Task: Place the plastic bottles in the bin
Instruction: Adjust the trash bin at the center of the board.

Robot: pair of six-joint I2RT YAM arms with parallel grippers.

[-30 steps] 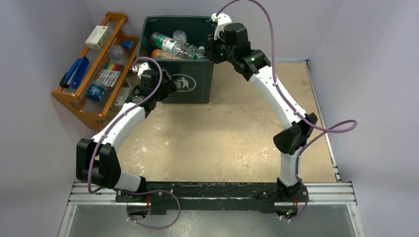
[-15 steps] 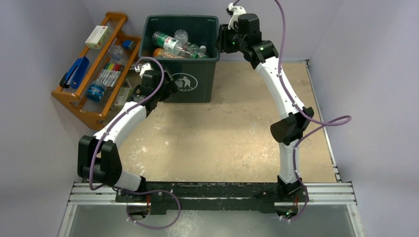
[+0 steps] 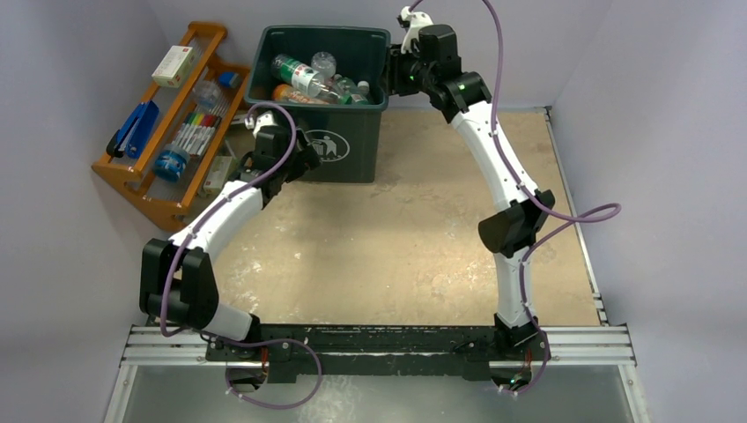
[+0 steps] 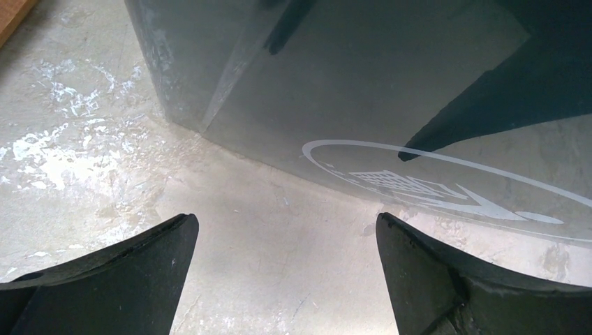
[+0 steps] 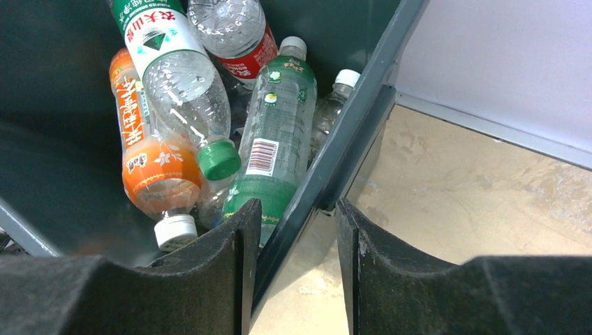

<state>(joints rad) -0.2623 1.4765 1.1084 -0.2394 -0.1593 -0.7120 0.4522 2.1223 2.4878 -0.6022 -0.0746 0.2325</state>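
The dark green bin (image 3: 352, 150) stands at the back of the table and holds several plastic bottles (image 3: 304, 79). In the right wrist view I see an orange bottle (image 5: 150, 160), a green-labelled one (image 5: 276, 132), a clear one with a green cap (image 5: 181, 91) and a red-labelled one (image 5: 234, 31) inside it. My right gripper (image 5: 297, 204) is open, its jaws straddling the bin's right rim (image 5: 356, 118); it also shows in the top view (image 3: 389, 75). My left gripper (image 4: 286, 230) is open and empty, well above the table by the bin's front wall (image 4: 335, 84).
An orange wooden rack (image 3: 172, 123) with markers, boxes and a blue item stands left of the bin against the wall. Walls close in at the back and both sides. The arms' rail (image 3: 379, 344) runs along the near edge.
My right gripper has moved back and to the right, from over the bin's right side to astride its right rim. The left gripper has shifted slightly by the bin's front.
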